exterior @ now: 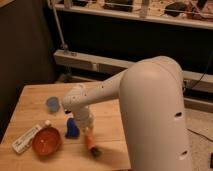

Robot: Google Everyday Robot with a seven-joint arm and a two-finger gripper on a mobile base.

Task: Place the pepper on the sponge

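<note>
Over the wooden table, the claw hangs low beneath the white arm, its hold cannot be told, orange pepper directly under it, blue sponge just beside it, red bowl beyond.

Dim light; your pale wooden table fronts a dark wall panel, grey metal shelf rail behind, speckled floor right.
</note>
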